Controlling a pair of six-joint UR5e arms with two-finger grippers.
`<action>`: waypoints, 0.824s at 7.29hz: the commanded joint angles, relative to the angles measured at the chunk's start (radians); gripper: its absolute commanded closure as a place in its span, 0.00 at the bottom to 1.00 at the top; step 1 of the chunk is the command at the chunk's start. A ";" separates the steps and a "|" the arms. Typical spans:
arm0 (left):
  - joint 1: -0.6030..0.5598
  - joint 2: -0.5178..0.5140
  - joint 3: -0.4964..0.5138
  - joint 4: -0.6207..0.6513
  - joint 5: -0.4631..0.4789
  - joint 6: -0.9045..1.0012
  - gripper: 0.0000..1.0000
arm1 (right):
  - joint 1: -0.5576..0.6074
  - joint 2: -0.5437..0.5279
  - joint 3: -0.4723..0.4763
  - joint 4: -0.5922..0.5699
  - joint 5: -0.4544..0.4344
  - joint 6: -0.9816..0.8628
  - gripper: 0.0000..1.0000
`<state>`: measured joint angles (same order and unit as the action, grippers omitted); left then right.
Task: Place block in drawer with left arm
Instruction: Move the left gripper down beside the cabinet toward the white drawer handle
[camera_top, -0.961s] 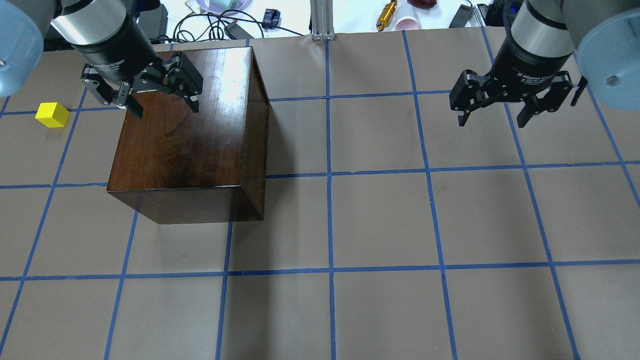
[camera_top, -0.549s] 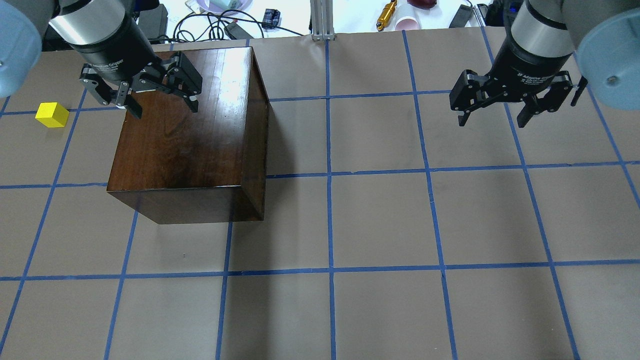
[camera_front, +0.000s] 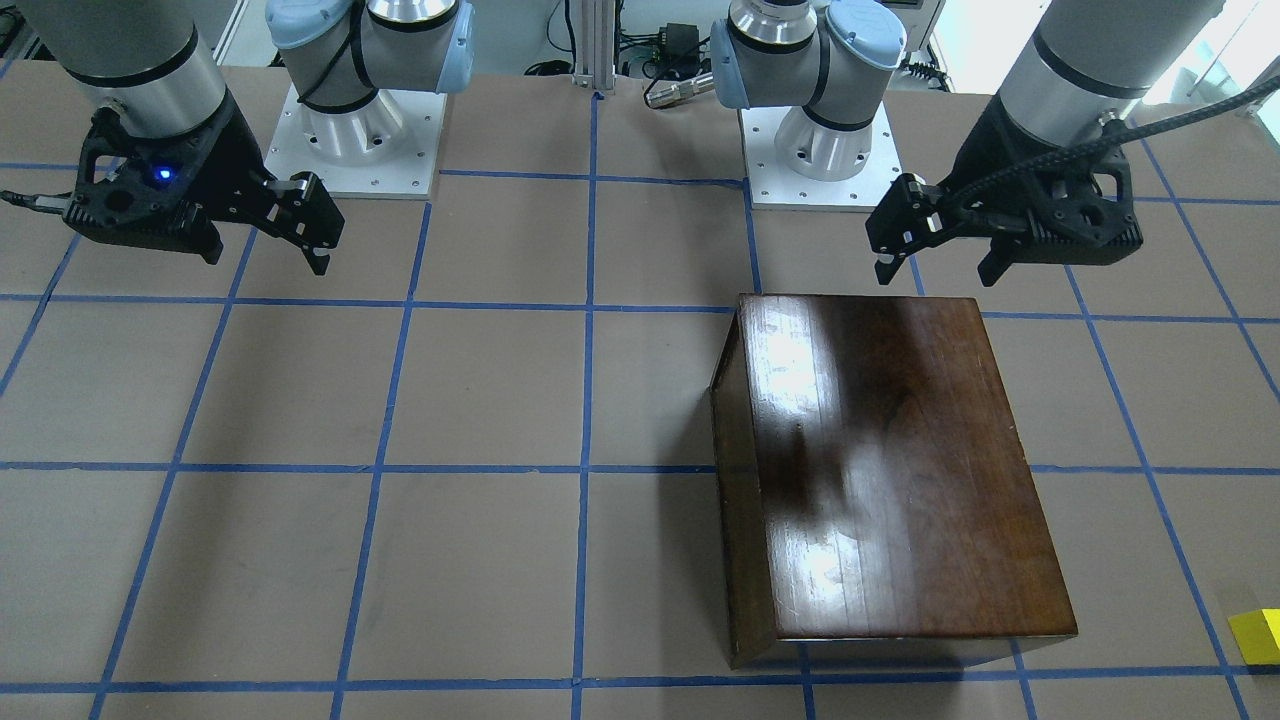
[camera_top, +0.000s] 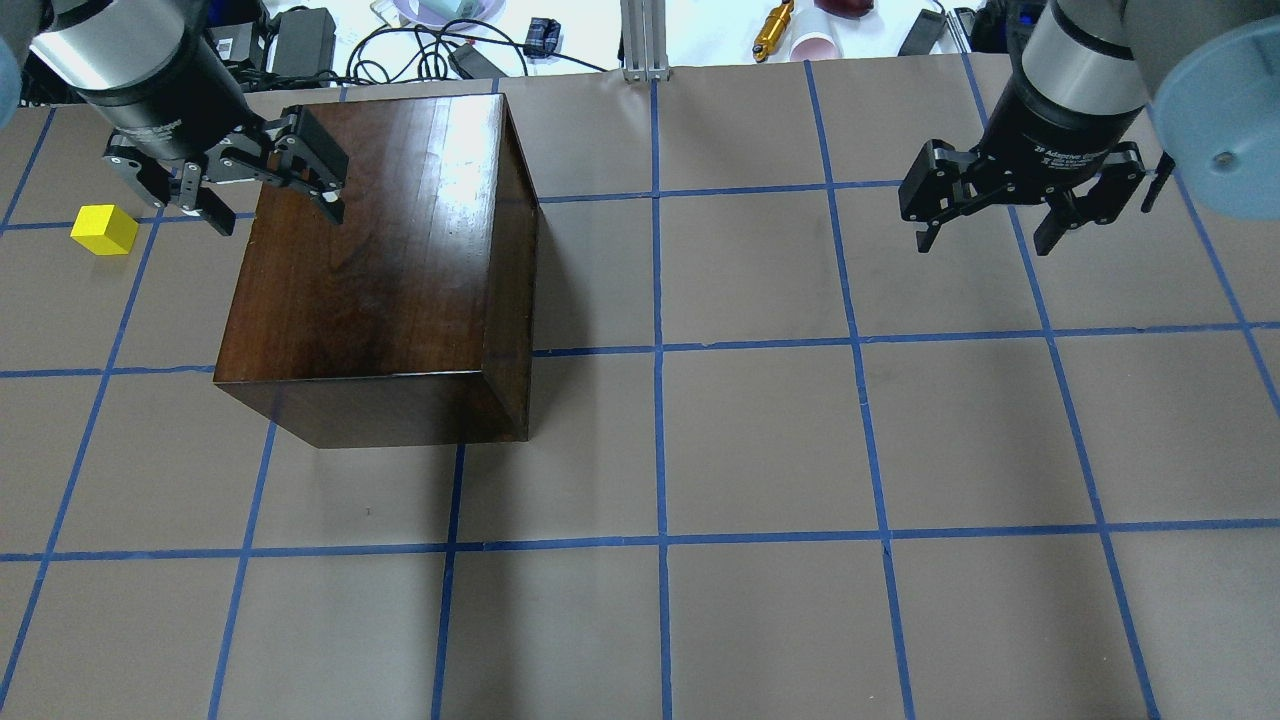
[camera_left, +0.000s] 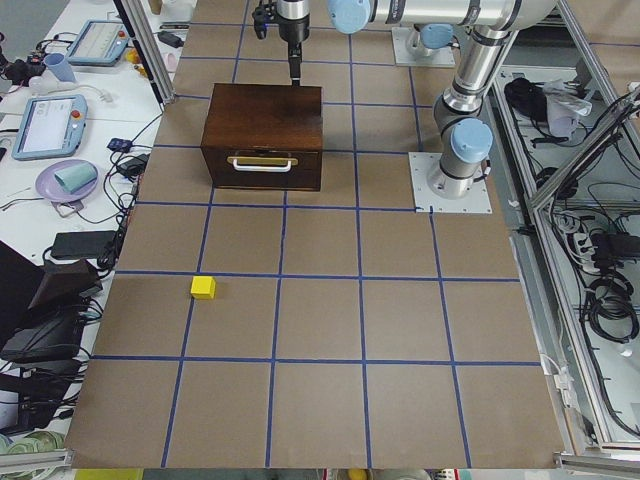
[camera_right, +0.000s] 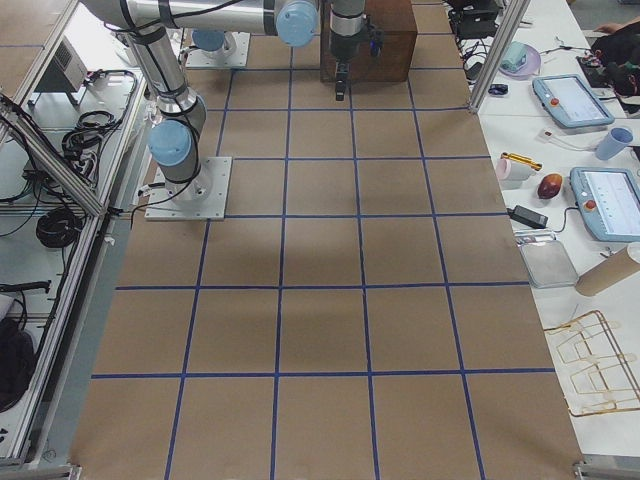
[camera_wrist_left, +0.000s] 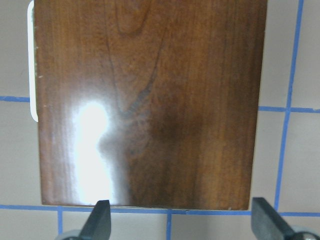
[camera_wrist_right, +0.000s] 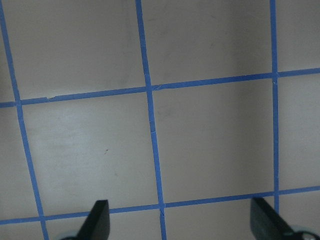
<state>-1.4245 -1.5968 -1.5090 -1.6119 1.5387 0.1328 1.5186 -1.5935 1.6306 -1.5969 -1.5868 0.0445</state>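
Note:
The yellow block (camera_top: 104, 229) lies on the table mat to the left of the dark wooden cabinet (camera_top: 380, 250); it also shows at the right edge of the front view as block (camera_front: 1258, 636) and in the left side view as block (camera_left: 203, 287). The drawer front (camera_left: 263, 165) with its pale handle sits flush in the cabinet, shut. My left gripper (camera_top: 280, 218) hangs open over the cabinet's rear left corner, right of the block, and shows as left gripper (camera_wrist_left: 182, 220) and left gripper (camera_front: 935, 277). My right gripper (camera_top: 984, 245) hangs open and empty over bare mat at the far right.
Blue tape lines grid the brown table mat (camera_top: 760, 440). Cables, a cup and tools lie beyond the far edge (camera_top: 480, 40). The two arm bases (camera_front: 820, 150) stand on the robot's side of the table.
My left gripper has moved left across the cabinet's rear edge toward the block, still open. The right arm, block and cabinet have not moved.

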 joint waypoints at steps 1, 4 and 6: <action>0.125 -0.017 -0.002 0.006 -0.002 0.185 0.00 | 0.000 0.001 0.000 0.000 -0.001 0.000 0.00; 0.286 -0.093 0.015 0.032 -0.011 0.382 0.00 | 0.000 0.000 0.000 0.000 0.001 0.000 0.00; 0.347 -0.167 0.023 0.093 -0.017 0.438 0.00 | 0.000 0.000 0.000 0.000 -0.001 0.000 0.00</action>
<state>-1.1165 -1.7185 -1.4910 -1.5542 1.5260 0.5303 1.5187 -1.5938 1.6306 -1.5969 -1.5871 0.0445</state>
